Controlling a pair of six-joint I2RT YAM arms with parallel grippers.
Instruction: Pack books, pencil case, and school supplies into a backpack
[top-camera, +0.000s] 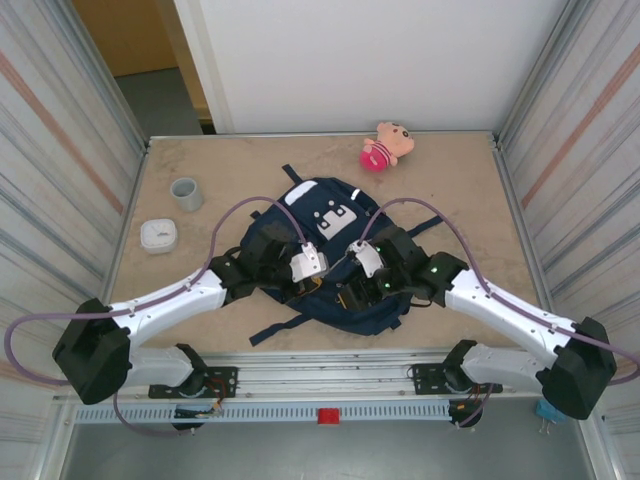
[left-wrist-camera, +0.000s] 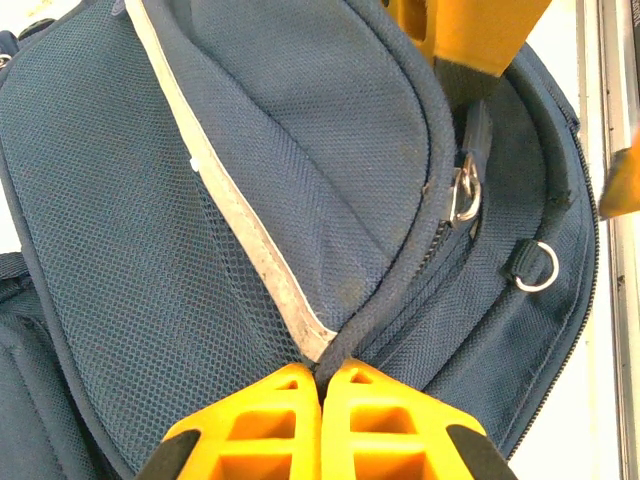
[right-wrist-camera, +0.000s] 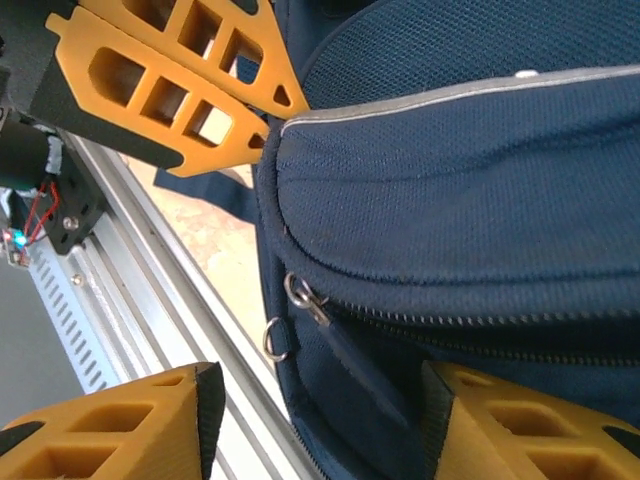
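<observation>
Above the table (top-camera: 470, 200) both arms (top-camera: 165, 297) (top-camera: 500, 310) bend inward, left fingers (left-wrist-camera: 270, 420) pinching the backpack (left-wrist-camera: 120, 200) (right fingers (right-wrist-camera: 110, 430) spread).

Robot lab test cell: tan wooden tabletop (top-camera: 455, 200), ribbed translucent side panels (top-camera: 60, 130), plain white back wall (top-camera: 350, 60), slotted aluminium mounting rail (top-camera: 320, 384) at near edge

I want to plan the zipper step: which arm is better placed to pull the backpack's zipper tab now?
Right, probably. The right pincer, open, straddles the dark zipper tab, so it need only close. The left pincer is shut on a seam of the backpack, bracing it.
</observation>
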